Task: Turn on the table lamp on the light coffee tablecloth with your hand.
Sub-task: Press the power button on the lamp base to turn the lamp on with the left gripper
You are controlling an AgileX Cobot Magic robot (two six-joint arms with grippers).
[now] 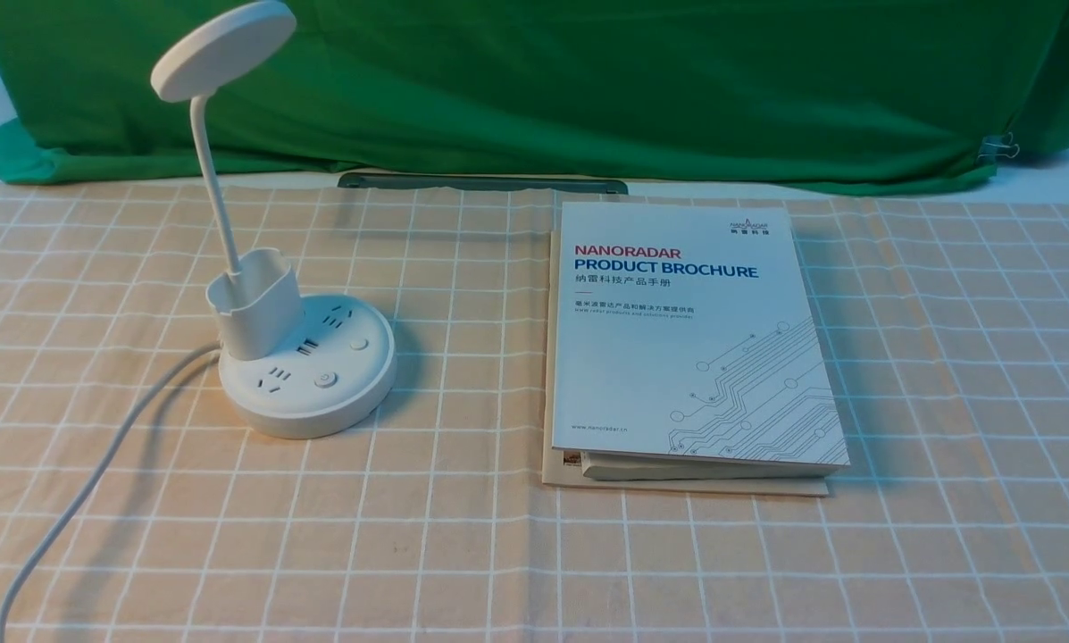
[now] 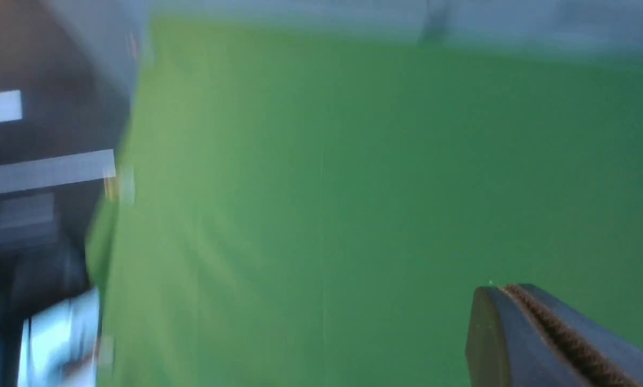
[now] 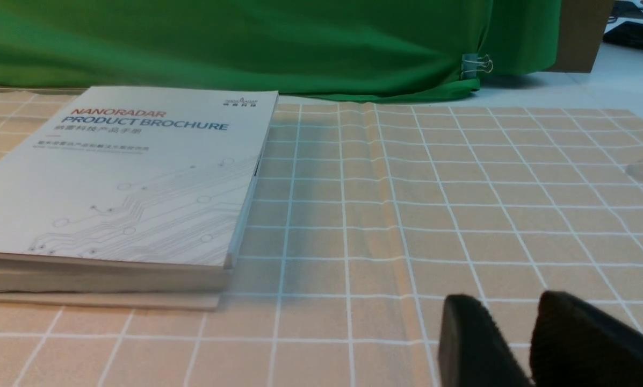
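The white table lamp (image 1: 306,375) stands at the left of the light coffee tablecloth (image 1: 463,554). Its disc head (image 1: 223,49) is raised on a thin neck, with a cup holder on a round base that has sockets and buttons (image 1: 324,379). Its white cord (image 1: 96,473) runs off to the near left. Neither arm shows in the front view. My left gripper (image 2: 501,290) is shut and empty, seen against blurred green cloth; the lamp is out of its view. My right gripper (image 3: 509,303) hangs low over the tablecloth (image 3: 407,215), its fingers slightly apart and empty.
A white "Nanoradar Product Brochure" booklet (image 1: 686,330) lies right of the lamp on a thin tan sheet; it also shows in the right wrist view (image 3: 128,177). A green backdrop cloth (image 1: 588,80) hangs along the far edge. A dark bar (image 1: 480,183) lies at its foot.
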